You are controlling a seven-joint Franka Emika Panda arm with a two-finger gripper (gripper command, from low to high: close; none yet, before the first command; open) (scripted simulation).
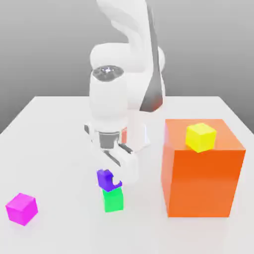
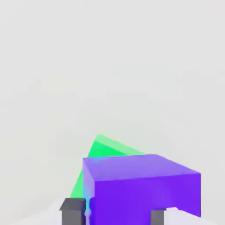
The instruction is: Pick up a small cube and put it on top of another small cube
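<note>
The small purple cube (image 1: pixel 104 177) sits between the fingers of my gripper (image 1: pixel 110 181), which is shut on it. It is directly over the small green cube (image 1: pixel 113 199), at or just above its top face and shifted slightly toward the exterior view's left. In the hand view the purple cube (image 2: pixel 145 189) is close up between two dark fingertips (image 2: pixel 72 212) of the gripper (image 2: pixel 115 215). The green cube (image 2: pixel 103 147) peeks out from behind and beneath it on the white table.
A large orange block (image 1: pixel 202 176) stands at the exterior view's right with a yellow small cube (image 1: pixel 201 137) on top. A magenta-pink small cube (image 1: pixel 22 208) lies at the front left. The arm's white base (image 1: pixel 130 126) rises behind the stack.
</note>
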